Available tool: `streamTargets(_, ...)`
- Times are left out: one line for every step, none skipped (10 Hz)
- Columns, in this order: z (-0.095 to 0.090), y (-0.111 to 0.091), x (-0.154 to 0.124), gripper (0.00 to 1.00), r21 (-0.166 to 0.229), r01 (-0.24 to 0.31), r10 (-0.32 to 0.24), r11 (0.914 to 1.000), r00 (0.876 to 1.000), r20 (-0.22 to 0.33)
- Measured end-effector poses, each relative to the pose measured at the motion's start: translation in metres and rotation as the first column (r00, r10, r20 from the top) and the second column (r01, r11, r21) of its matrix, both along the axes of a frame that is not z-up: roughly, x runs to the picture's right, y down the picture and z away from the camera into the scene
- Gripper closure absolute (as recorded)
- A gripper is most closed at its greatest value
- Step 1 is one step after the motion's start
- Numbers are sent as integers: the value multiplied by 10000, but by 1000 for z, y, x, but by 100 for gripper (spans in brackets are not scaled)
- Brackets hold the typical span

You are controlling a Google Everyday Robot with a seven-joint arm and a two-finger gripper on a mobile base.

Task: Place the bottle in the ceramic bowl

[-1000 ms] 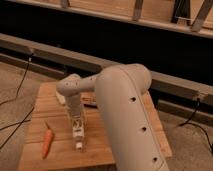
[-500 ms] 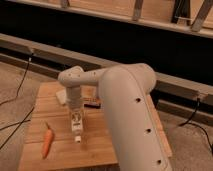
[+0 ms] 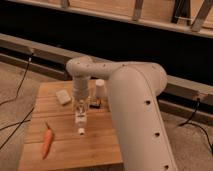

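Far left on the wooden table (image 3: 60,150), a carrot (image 3: 47,142) lies near the front edge. It plays no part in the task. A small pale block (image 3: 63,96) sits behind it, toward the back.

Centre: the gripper (image 3: 80,111) points down at a slant over the middle of the table. Its jaws are closed together. The gripper's long axis runs on in line with the wrist, fingertips lowest, toward the near edge. No bottle sits directly below the jaws.

Just right of the gripper, a small dark patch (image 3: 98,104) is tucked against the arm (image 3: 135,110). It is probably a small orange-and-black boxy object, mostly hidden by the big white link, so this is not certain. A white cup (image 3: 100,88) stands just behind that patch and is the thing to avoid.

Compared with a second ago, the jaws have gone from partly apart to closed. The wrist and the gripper's fingertips sit higher in the view, which suggests the arm has begun to rise. The carrot, block and cup are unchanged.
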State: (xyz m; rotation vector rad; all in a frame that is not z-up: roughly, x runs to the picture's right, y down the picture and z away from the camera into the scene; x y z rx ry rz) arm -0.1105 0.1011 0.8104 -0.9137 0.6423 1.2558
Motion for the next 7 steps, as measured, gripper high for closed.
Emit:
streamTargets(1,-10,11,100,-16,66,-66,10000,9999,-129)
streamTargets(4,-23,24,100,-20,193,-194,9998,9993,-314)
streamTargets(7,-36,35,100,-20,361,-361,9993,9981,-491)
streamTargets(11,-51,45,100,16,530,-528,9986,9964,-657)
streamTargets(14,-62,52,100,56,657,-651,9978,9949,-775)
streamTargets(19,-80,63,100,117,868,-853,9962,9915,-987)
streamTargets(23,-94,74,100,158,1032,-1006,9945,9878,-1190)
